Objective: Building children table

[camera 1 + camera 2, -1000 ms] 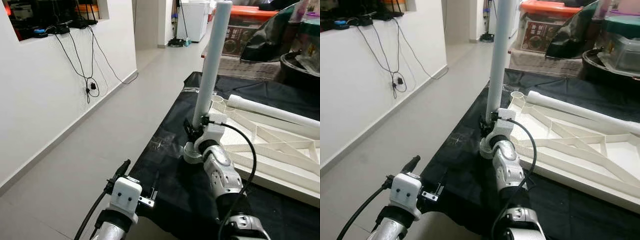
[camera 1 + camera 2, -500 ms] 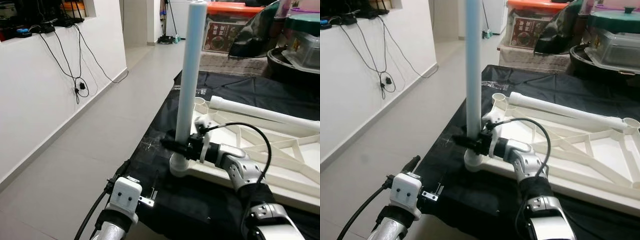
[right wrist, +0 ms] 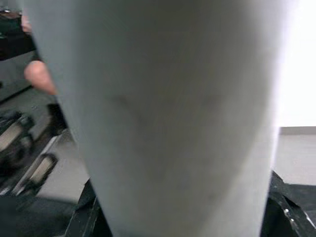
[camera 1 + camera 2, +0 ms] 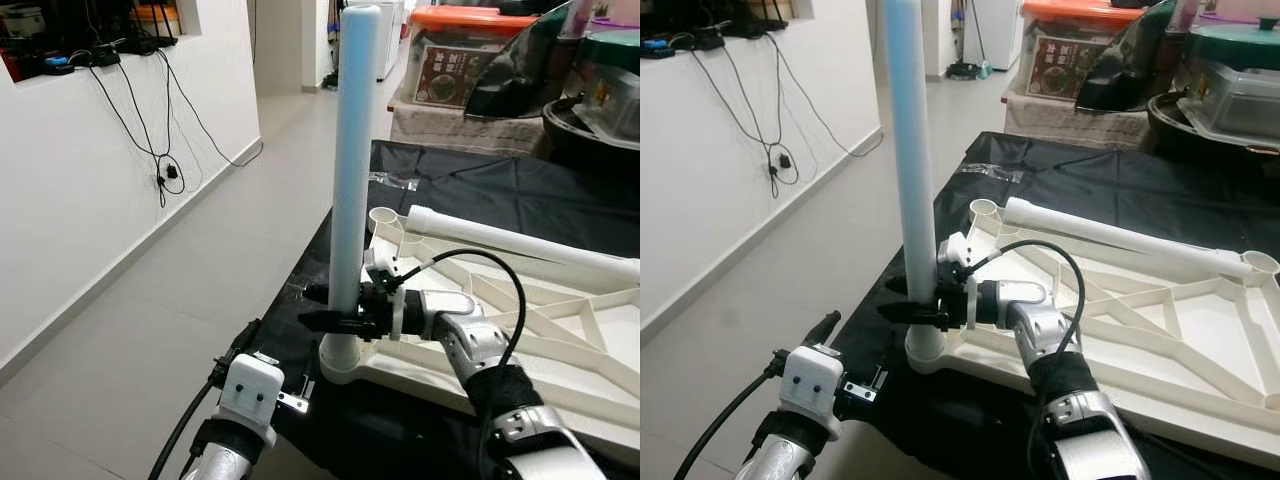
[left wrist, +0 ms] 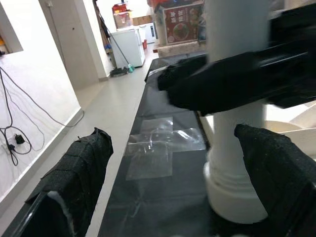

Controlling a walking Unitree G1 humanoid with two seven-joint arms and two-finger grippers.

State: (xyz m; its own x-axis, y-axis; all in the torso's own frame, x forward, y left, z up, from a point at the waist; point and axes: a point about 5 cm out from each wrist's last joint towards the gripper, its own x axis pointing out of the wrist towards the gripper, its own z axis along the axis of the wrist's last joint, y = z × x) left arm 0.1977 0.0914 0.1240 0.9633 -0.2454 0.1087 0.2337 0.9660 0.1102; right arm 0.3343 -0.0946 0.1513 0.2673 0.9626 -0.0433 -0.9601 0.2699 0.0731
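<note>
A white table leg [image 4: 352, 150] stands upright in the corner socket [image 4: 343, 358] of the upside-down white tabletop frame [image 4: 560, 330]. My right gripper [image 4: 335, 308] reaches in from the right and is shut on the leg just above the socket. In the right wrist view the leg [image 3: 163, 118] is pressed close to the camera. A second white leg [image 4: 520, 240] lies across the frame. My left gripper [image 4: 278, 350] hovers low, in front of the table's near corner, open. Its padded fingers [image 5: 79, 168] are spread wide, facing the leg's base [image 5: 236, 143].
The frame rests on a black cloth [image 4: 450, 180] with a clear plastic film [image 5: 153, 148] near the corner. Open grey floor [image 4: 180, 300] runs along my left, up to a white wall with hanging cables [image 4: 170, 170]. Boxes and bins [image 4: 455, 75] stand beyond the table.
The view has shifted. The leg has gone from tilted to upright in the socket, and my right arm has swung round to hold it from the right. The left gripper has stayed put.
</note>
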